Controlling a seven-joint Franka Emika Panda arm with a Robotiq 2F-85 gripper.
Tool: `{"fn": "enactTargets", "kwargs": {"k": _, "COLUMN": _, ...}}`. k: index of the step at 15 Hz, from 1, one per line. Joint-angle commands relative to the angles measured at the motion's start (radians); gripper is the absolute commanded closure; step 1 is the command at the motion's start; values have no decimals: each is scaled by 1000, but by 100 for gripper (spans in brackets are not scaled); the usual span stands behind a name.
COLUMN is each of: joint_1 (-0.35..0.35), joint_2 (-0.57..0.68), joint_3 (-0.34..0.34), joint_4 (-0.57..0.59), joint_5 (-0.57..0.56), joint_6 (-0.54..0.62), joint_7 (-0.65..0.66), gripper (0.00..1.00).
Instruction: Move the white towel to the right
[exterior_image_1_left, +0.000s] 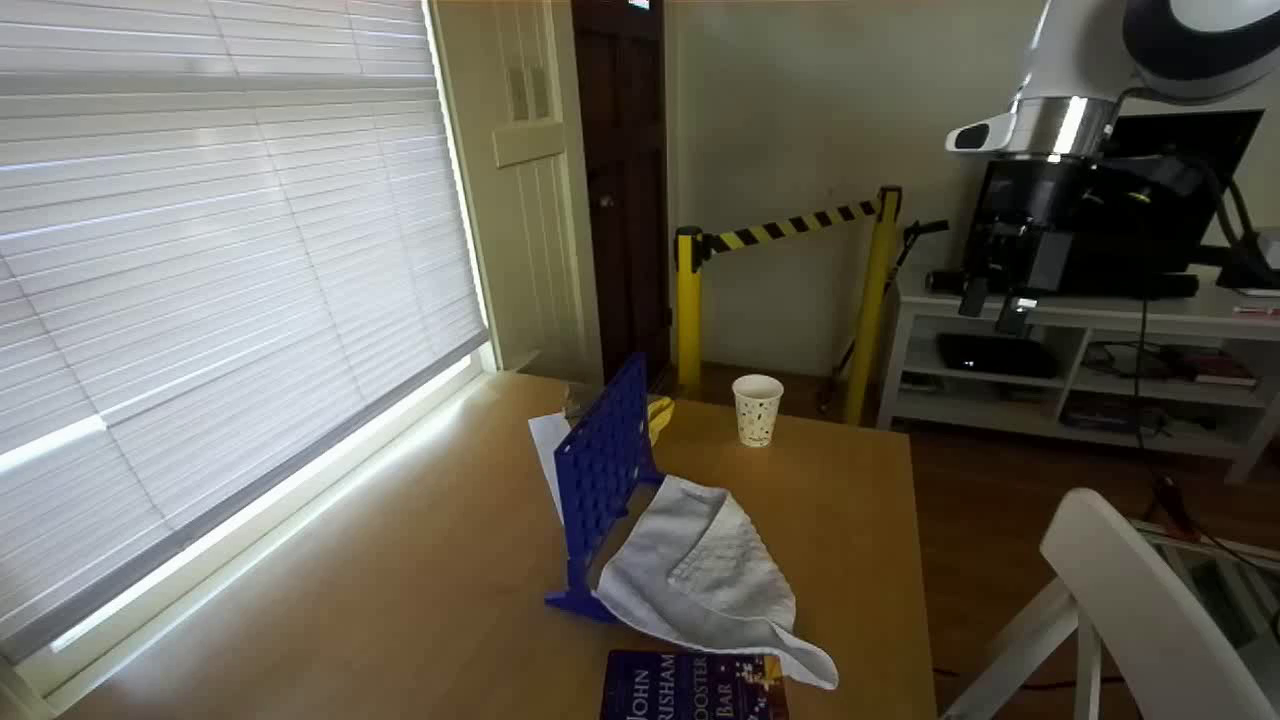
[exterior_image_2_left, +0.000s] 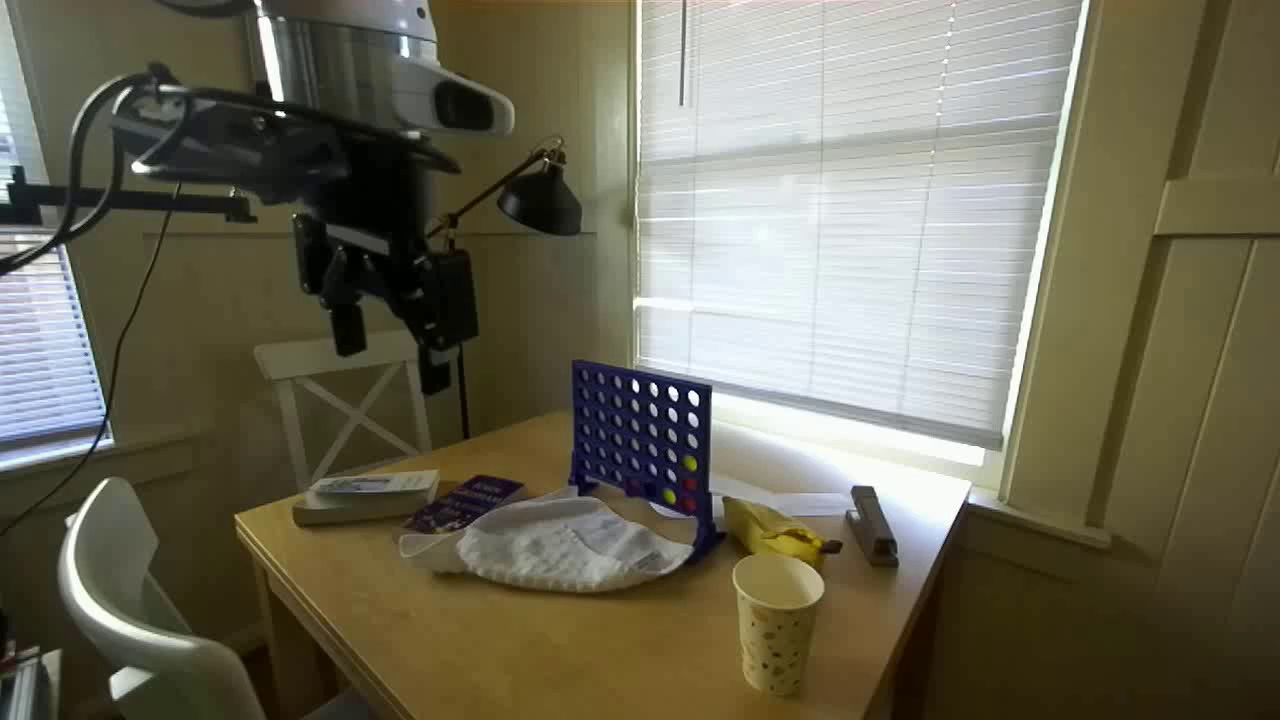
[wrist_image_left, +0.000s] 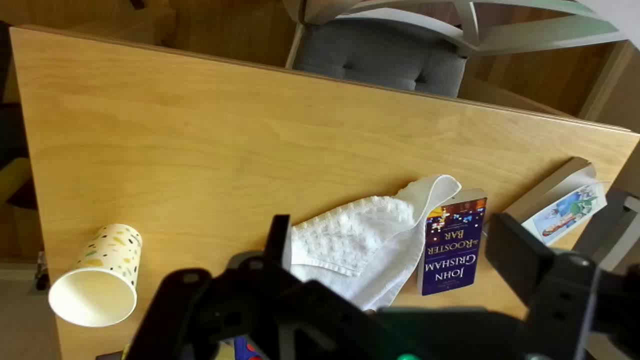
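One white towel (exterior_image_2_left: 565, 548), rumpled and partly folded over itself, on the light wood table (wrist_image_left: 175, 165), lying beside the foot of the blue Connect Four grid (exterior_image_2_left: 642, 432); whether cloth and foot touch cannot be settled. Its narrow end appears to lap the edge of the paperback of The Rooster Bar (wrist_image_left: 452, 250). Patterned paper cup (exterior_image_2_left: 778, 625) upright, well apart from the towel. The gripper (exterior_image_2_left: 391, 353) hangs well above the table in both exterior views, fingers spread, nothing between them. Step in hand, as judged: approach, ahead of any grasp; the transfer looks not yet begun. Next move should call for centring over the towel, descending, and pinching a raised fold rather than flat cloth. The curled end, seen in the wrist view, seems a fair candidate, though closing there risks catching the paperback; the textured fold farther in would likely be safer. A lift before sideways travel is advisable, to avoid dragging book or grid. Note: "right" carries no stated viewpoint; in the wrist view the paperback lies on the towel's right, the cup on its left.
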Motion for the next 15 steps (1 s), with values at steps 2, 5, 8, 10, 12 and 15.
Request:
{"fn": "enactTargets", "kwargs": {"k": 2, "joint_1": -23, "joint_2": 7, "joint_3": 19, "joint_4": 1, "joint_5": 15, "joint_6": -1, "joint_7": -13, "gripper": 0}}
{"fn": "enactTargets", "kwargs": {"k": 5, "joint_1": -23, "joint_2": 7, "joint_3": 19, "joint_4": 1, "joint_5": 15, "joint_6": -1, "joint_7": -13, "gripper": 0}}
{"fn": "enactTargets", "kwargs": {"k": 8, "joint_1": -23, "joint_2": 7, "joint_3": 19, "joint_4": 1, "joint_5": 15, "joint_6": -1, "joint_7": -13, "gripper": 0}}
{"fn": "enactTargets", "kwargs": {"k": 10, "joint_1": -21, "joint_2": 4, "joint_3": 20, "joint_4": -14, "joint_5": 21, "joint_6": 28, "joint_7": -15, "gripper": 0}}
{"fn": "enactTargets", "kwargs": {"k": 12, "joint_1": -15, "joint_2": 14, "joint_3": 27, "joint_4": -31, "joint_5": 27, "joint_6": 60, "joint_7": -10, "gripper": 0}}
{"fn": "enactTargets", "kwargs": {"k": 15, "joint_1": -3, "joint_2": 26, "joint_3": 49, "joint_4": -117, "joint_5": 48, "joint_6": 213, "joint_7": 16, "gripper": 0}}
